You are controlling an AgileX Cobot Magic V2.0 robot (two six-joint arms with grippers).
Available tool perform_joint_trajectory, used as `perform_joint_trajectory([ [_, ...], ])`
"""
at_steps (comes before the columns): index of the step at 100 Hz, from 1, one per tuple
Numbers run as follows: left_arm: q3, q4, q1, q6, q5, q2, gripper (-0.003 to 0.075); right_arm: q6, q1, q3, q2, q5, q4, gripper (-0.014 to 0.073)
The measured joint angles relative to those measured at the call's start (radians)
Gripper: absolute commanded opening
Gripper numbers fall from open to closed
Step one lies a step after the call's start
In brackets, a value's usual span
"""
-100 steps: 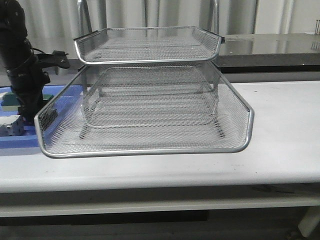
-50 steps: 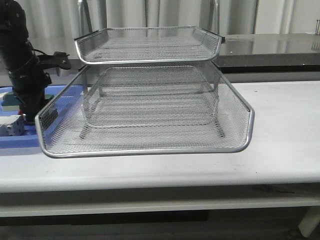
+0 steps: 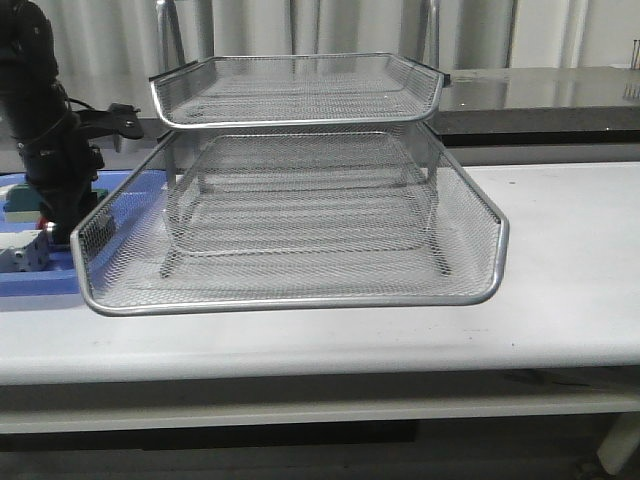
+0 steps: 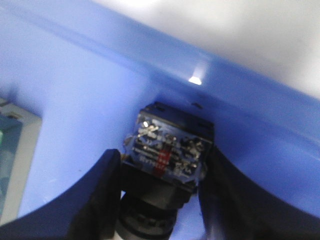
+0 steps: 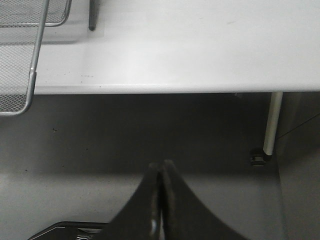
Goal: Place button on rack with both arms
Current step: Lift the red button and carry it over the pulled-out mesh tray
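The button [image 4: 167, 150] shows its blue rear block and black body inside the blue tray [image 4: 75, 100], close to the tray's wall. My left gripper [image 4: 161, 167] is shut on it, one dark finger [image 4: 100, 195] on each side of the body. In the front view the left arm [image 3: 50, 150] stands over the blue tray [image 3: 30, 278] at the left, and the button's red and silver end shows there. The rack [image 3: 290, 300] fills the table's middle, its lower mesh tray pulled forward. My right gripper [image 5: 161, 167] is shut and empty, raised beside the table's front edge.
A green block [image 3: 15, 205] and a white block [image 3: 20, 252] lie in the blue tray by the left arm. The rack's corner [image 5: 30, 55], the white table [image 5: 175, 50] and a table leg [image 5: 272, 122] show in the right wrist view.
The left arm has kept its place over the blue tray. The rack has not moved.
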Motion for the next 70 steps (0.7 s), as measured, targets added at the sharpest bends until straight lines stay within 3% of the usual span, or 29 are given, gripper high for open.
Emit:
perform_joint_trajectory([
  [46, -0.139, -0.196, 0.093, -0.065, 0.248, -0.085, -0.0020, 0.000, 0.000, 0.000, 0.000, 0.000, 0.000, -0.0067],
  [70, -0.159, -0.254, 0.126, -0.092, 0.269, -0.165, -0.0020, 0.000, 0.000, 0.000, 0.000, 0.000, 0.000, -0.0067],
])
